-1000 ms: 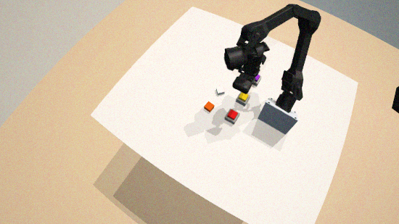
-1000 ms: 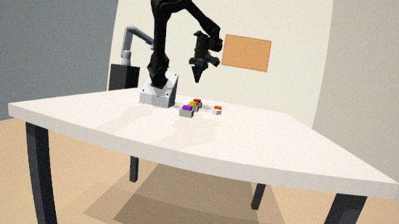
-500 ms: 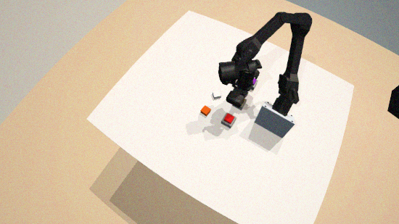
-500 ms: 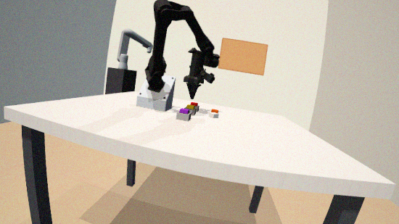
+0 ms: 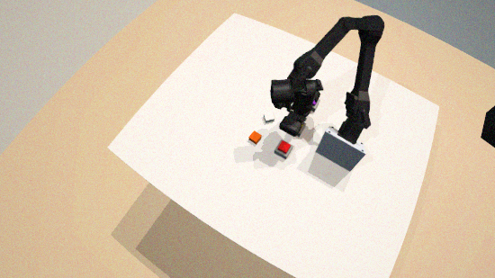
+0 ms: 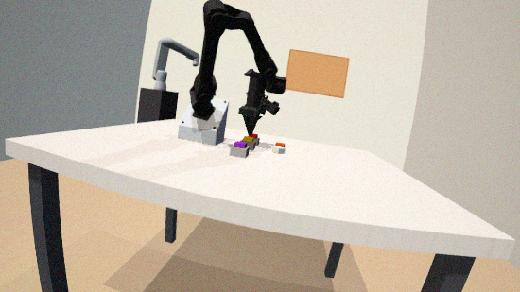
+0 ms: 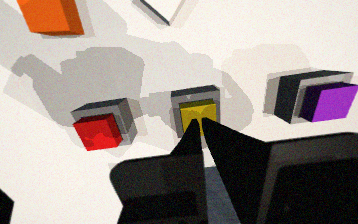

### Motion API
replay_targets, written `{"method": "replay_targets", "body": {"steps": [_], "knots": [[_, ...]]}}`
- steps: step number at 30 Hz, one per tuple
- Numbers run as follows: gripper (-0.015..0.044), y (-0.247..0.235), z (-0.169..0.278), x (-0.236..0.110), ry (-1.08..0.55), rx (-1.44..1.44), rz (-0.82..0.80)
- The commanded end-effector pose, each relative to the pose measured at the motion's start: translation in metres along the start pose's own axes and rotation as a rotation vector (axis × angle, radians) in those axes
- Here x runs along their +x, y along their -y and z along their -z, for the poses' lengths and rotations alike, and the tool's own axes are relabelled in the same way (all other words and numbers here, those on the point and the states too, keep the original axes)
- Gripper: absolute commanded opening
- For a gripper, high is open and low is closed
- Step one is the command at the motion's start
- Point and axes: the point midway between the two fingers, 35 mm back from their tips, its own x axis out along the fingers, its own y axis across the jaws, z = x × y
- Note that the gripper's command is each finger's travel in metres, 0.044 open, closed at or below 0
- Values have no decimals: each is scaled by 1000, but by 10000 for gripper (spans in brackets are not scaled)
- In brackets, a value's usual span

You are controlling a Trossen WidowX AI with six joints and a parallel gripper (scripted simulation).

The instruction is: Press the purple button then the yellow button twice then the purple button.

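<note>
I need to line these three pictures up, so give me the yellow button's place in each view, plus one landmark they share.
Top: not visible; the arm's wrist covers the spot just up and right of the red button.
Exterior: yellow button sits mid-row, under the shut gripper, with the purple button nearer the camera.
Wrist: yellow button at centre, at the fingertips.
Shared landmark: the red button.
</note>
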Motion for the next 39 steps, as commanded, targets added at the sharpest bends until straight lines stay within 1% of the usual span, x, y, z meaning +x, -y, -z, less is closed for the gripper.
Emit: {"method": "replay_targets", "body": {"steps": [1, 6, 28, 30, 32, 39], "knots": [[20, 1, 3, 9, -5, -12, 8], [20, 1, 3, 14, -6, -12, 9], [20, 1, 3, 14, -6, -12, 9], [20, 0, 1, 3, -2, -5, 4], [20, 0, 3, -16, -5, -12, 7], [20, 1, 3, -18, -6, -12, 8]]}}
